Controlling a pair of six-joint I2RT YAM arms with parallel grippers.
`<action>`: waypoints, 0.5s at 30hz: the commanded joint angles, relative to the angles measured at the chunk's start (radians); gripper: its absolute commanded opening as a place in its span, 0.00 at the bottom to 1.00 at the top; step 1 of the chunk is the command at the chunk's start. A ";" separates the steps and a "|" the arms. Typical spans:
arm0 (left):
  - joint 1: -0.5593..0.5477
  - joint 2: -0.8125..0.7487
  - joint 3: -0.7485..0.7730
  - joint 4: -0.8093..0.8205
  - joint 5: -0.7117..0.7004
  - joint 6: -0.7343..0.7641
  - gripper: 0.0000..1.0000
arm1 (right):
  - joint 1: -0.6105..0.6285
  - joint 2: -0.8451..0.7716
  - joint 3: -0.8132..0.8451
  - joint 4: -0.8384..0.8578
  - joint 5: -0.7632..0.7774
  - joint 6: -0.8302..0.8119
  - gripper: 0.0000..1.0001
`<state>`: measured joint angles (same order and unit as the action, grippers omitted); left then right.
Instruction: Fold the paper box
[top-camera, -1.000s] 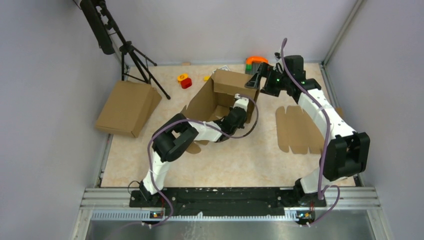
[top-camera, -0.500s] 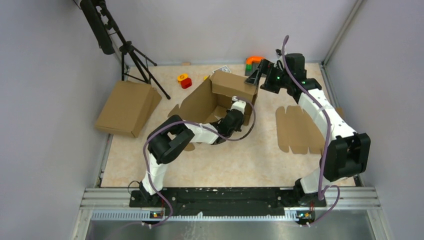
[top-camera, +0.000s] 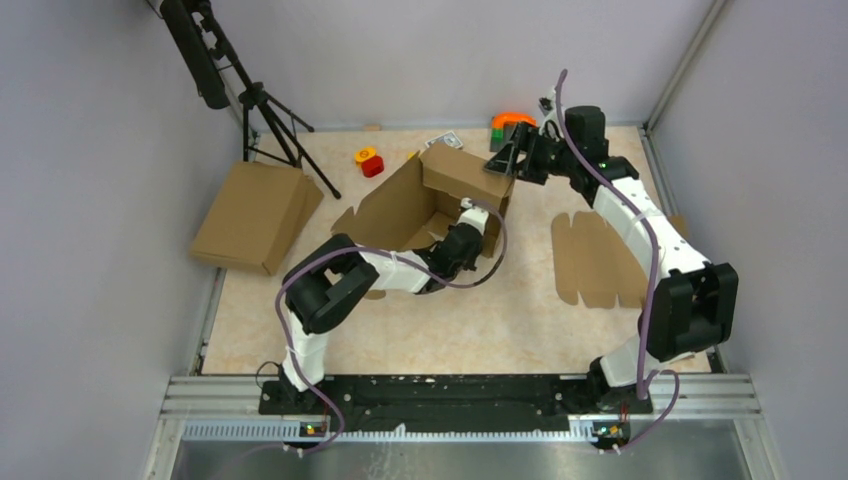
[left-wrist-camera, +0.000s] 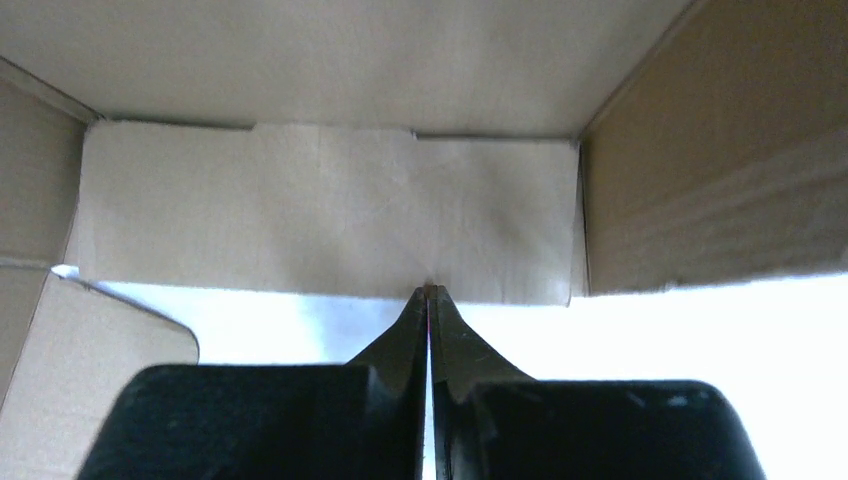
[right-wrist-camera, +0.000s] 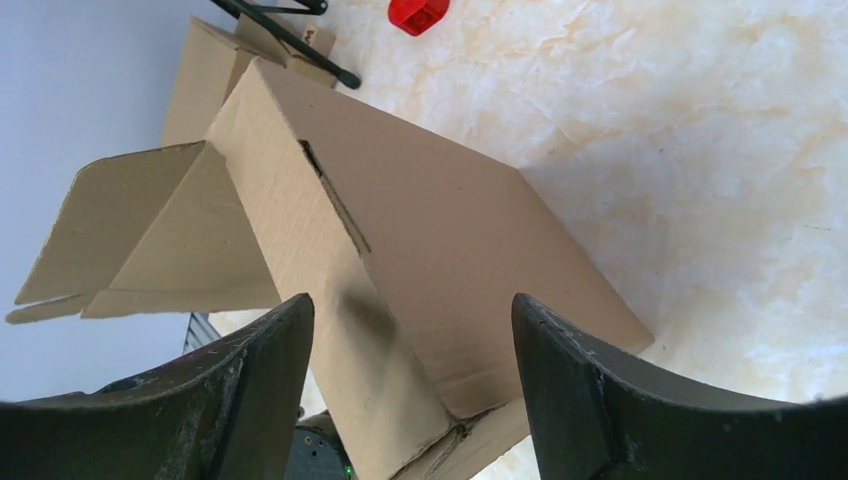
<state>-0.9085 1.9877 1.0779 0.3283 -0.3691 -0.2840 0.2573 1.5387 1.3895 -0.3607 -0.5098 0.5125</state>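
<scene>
The paper box (top-camera: 405, 205) stands half-folded in the middle of the table, with one wide panel raised at its left and a wall up at its far right. My left gripper (top-camera: 468, 212) reaches inside it. In the left wrist view that gripper (left-wrist-camera: 428, 292) is shut and empty, its tips against an inner flap of the paper box (left-wrist-camera: 330, 200). My right gripper (top-camera: 504, 160) is at the box's far right corner. Seen from the right wrist, the gripper (right-wrist-camera: 410, 305) is open and straddles a corner of the paper box (right-wrist-camera: 440, 230), with a gap on each side.
A folded brown box (top-camera: 255, 215) lies at the left edge beside a black tripod (top-camera: 265, 110). A flat cardboard blank (top-camera: 595, 258) lies under the right arm. A red and yellow toy (top-camera: 368, 160) and an orange and green object (top-camera: 512, 122) sit at the back.
My right gripper has shifted left onto the box's corner and its jaws have narrowed. The left arm has pushed further left inside the box, and the box has moved a little left.
</scene>
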 joint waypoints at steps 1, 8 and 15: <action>-0.004 -0.063 -0.045 -0.051 0.040 0.033 0.00 | 0.010 0.009 0.030 0.020 -0.046 -0.053 0.70; -0.004 -0.118 -0.068 -0.069 0.035 0.046 0.00 | 0.011 0.015 0.009 0.014 -0.039 -0.063 0.61; -0.004 -0.209 -0.143 -0.051 0.011 0.033 0.00 | 0.010 0.015 0.005 0.021 -0.037 -0.062 0.59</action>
<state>-0.9089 1.8847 0.9913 0.2497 -0.3378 -0.2523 0.2592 1.5425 1.3884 -0.3630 -0.5388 0.4709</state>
